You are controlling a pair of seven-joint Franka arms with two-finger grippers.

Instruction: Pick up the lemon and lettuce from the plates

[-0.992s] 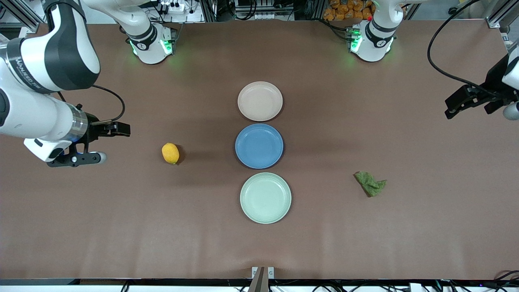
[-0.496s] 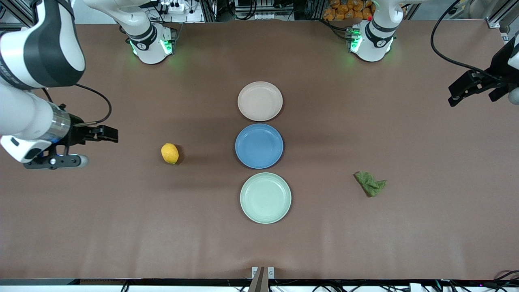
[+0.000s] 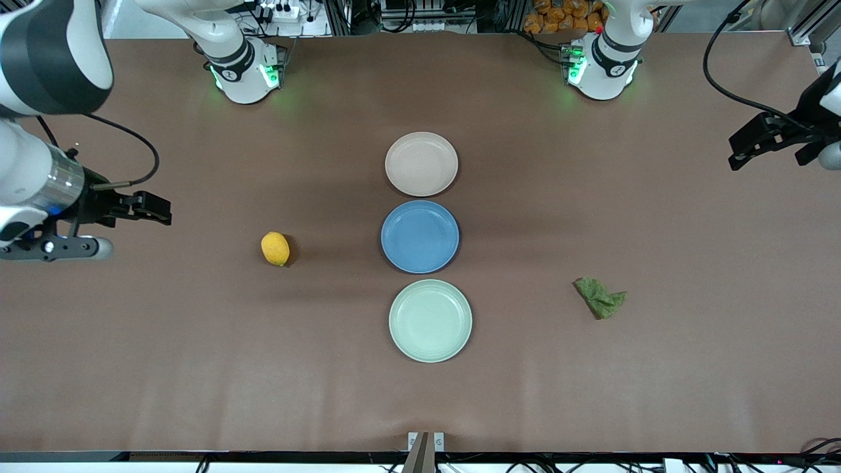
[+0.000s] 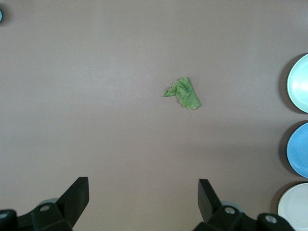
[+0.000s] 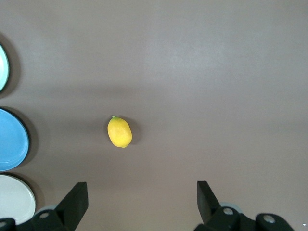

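The lemon [image 3: 274, 248] lies on the bare table toward the right arm's end, beside the blue plate; it also shows in the right wrist view [image 5: 119, 132]. The lettuce [image 3: 599, 297] lies on the bare table toward the left arm's end, and shows in the left wrist view [image 4: 183, 93]. The beige-pink plate [image 3: 421, 163] and the mint green plate [image 3: 430, 320] are empty. My right gripper [image 3: 135, 217] [image 5: 142, 199] is open and empty, well apart from the lemon. My left gripper [image 3: 821, 154] [image 4: 143, 197] is open and empty, over the table's end, well apart from the lettuce.
An empty blue plate [image 3: 420, 236] sits between the two other plates in a line down the table's middle. The arm bases [image 3: 246, 69] [image 3: 601, 66] stand along the table's edge farthest from the front camera.
My right gripper has drawn away from the lemon toward the right arm's end of the table. My left gripper has drawn toward the left arm's end. Lemon, lettuce and plates have not moved.
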